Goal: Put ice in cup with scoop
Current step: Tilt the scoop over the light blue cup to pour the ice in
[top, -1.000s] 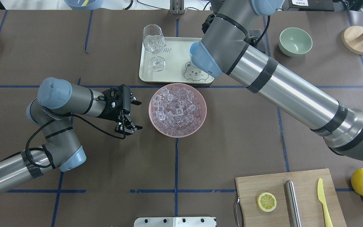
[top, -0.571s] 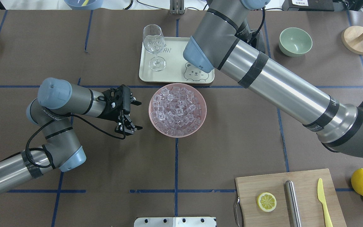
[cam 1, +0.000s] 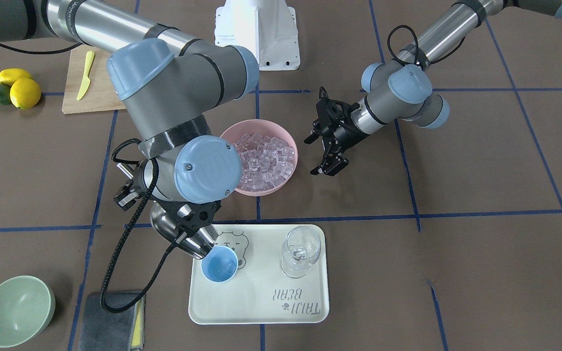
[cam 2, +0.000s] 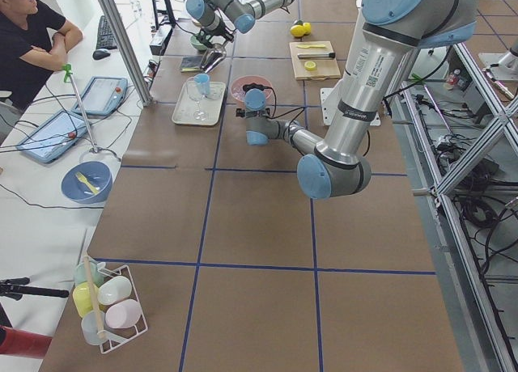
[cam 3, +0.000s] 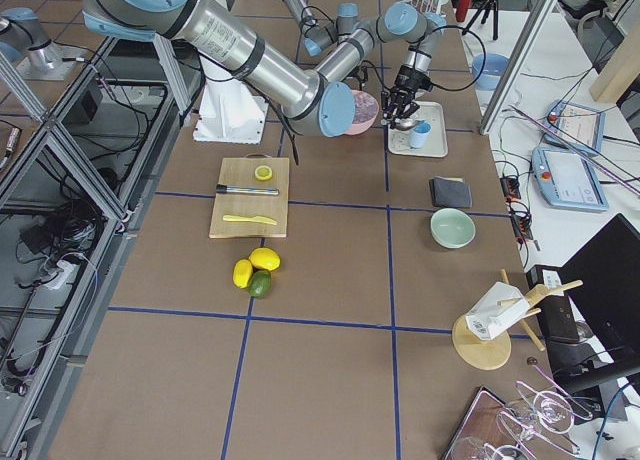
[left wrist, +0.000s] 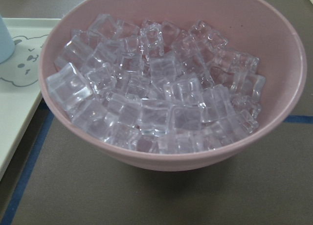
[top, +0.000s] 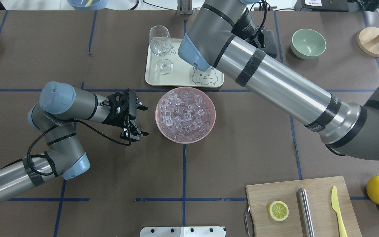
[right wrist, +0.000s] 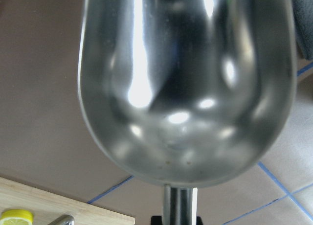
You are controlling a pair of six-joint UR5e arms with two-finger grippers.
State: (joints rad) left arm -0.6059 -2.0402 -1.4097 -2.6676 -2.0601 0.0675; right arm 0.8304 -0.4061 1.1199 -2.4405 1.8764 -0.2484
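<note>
In the front-facing view, lower left of centre, we see the scoop (cam 1: 195,248) tilted down, its mouth at the rim of the cup (cam 1: 219,264). The cup stands on the tray (cam 1: 256,265), apart from the stemmed glass (cam 1: 300,251). The ice (cam 1: 266,158) is heaped in the pink bowl (cam 1: 254,126) at centre.

In the overhead view, left of centre, the left gripper (top: 147,120) hangs beside that bowl, jaws apart.

In the right wrist view, at the bottom edge, the right gripper (right wrist: 177,219) is clamped on the scoop's handle.
</note>
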